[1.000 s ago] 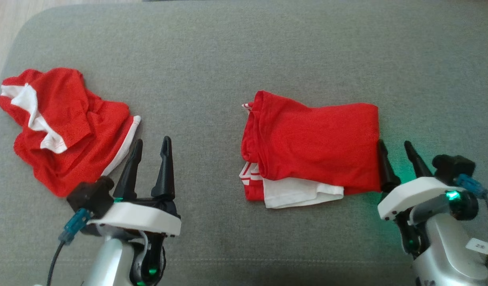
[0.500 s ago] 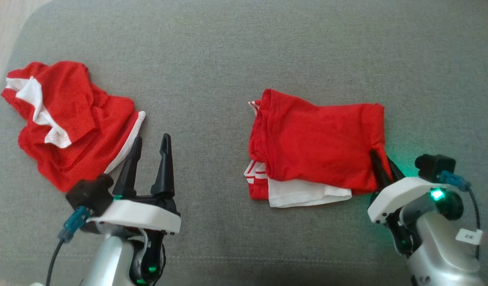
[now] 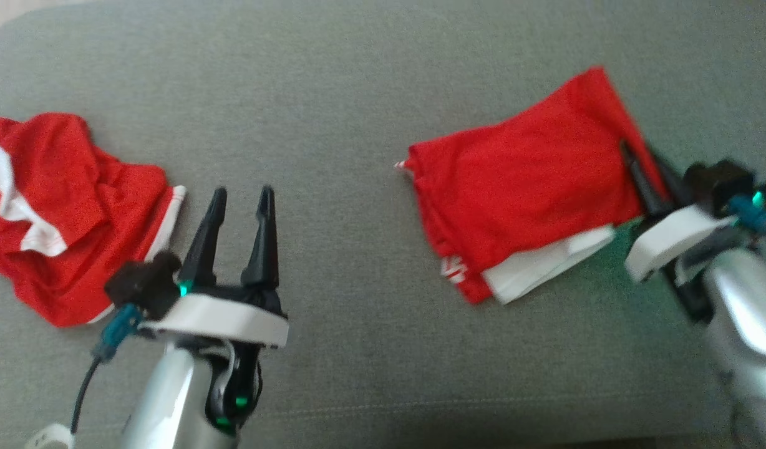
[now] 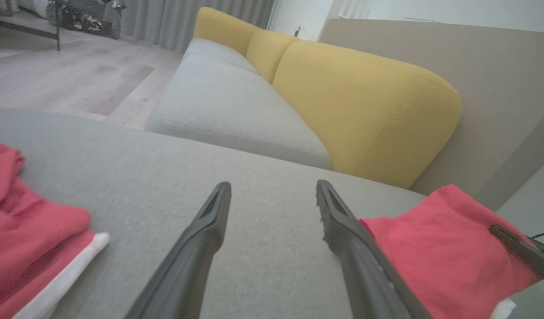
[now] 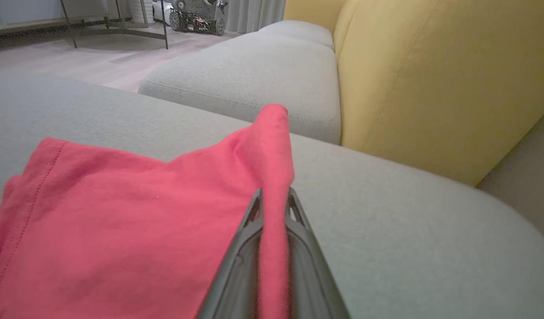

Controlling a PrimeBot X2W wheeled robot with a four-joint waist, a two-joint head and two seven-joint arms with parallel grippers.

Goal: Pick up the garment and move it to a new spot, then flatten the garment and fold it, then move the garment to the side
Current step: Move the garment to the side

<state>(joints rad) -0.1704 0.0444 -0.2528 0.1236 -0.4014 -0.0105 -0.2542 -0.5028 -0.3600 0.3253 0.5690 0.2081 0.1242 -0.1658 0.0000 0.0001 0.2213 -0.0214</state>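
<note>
Plainly the folding looks finished; the folded garment (image 3: 520,181) lies as a compact red packet in the right half of the head view, on the grey cushion (image 3: 358,93), with white layers peeking out along its lower edge; the packet sits askew, its far corner towards the upper right of the frame. The right pincer (image 3: 645,178) comes in from the right edge of that view and has its fingers pressed together on the packet's right-hand border; in the right wrist view a ridge of red cloth rises between the two dark fingers, so it is clamped on the fabric. The left pincer (image 3: 239,237) hovers at the lower left of centre, fingers spread wide and holding nothing, above bare cushion and apart from both cloths. A second, crumpled garment (image 3: 58,212), red with white trim, lies at the far left of the frame, unfolded. Judging by this, picking up, flattening and folding are done, and the last step, moving the packet to the side, is in hand; what remains is to carry or drag it over without the layers slipping apart, set it down and let go; the right side of the head view is blurred, so whether the packet is lifted clear of the cushion I cannot tell.
</note>
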